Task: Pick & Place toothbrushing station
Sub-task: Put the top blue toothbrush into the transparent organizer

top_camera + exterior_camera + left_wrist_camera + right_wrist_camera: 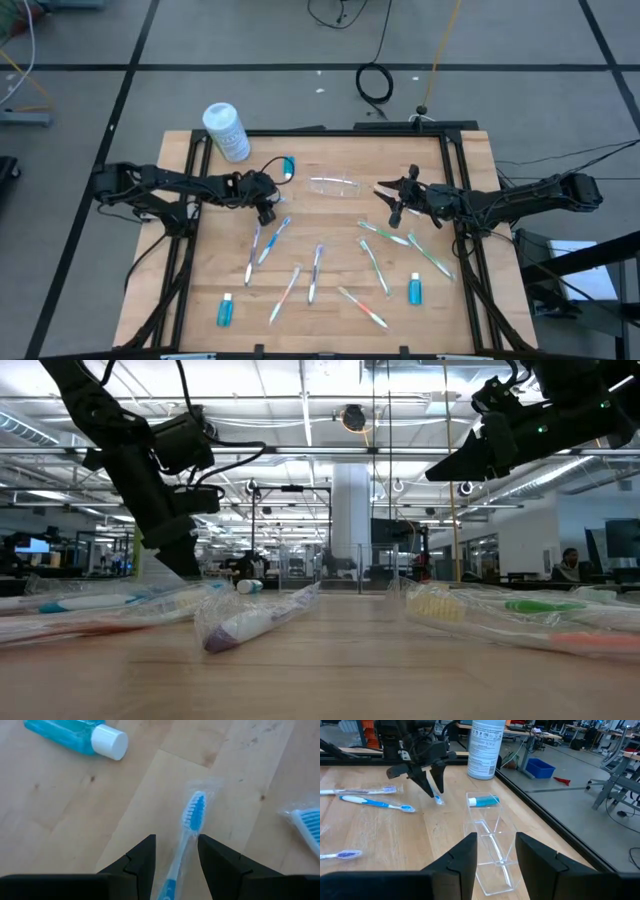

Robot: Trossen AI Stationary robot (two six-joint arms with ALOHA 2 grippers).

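The see-through holder (335,185) lies on its side on the table's far middle; it also shows in the right wrist view (489,852). My right gripper (393,203) is open and empty, raised above the table just right of the holder, and its fingers (465,855) point toward it. My left gripper (268,207) is open and low over the table, left of the holder. Its fingers (142,860) stand on either side of the handle of a wrapped blue toothbrush (192,815) that lies on the wood.
A white canister (226,130) stands at the far left corner. A blue tube (288,165) lies between it and the holder, and two more (225,312) (415,290) lie near the front. Several wrapped toothbrushes (315,272) are scattered over the table's near half.
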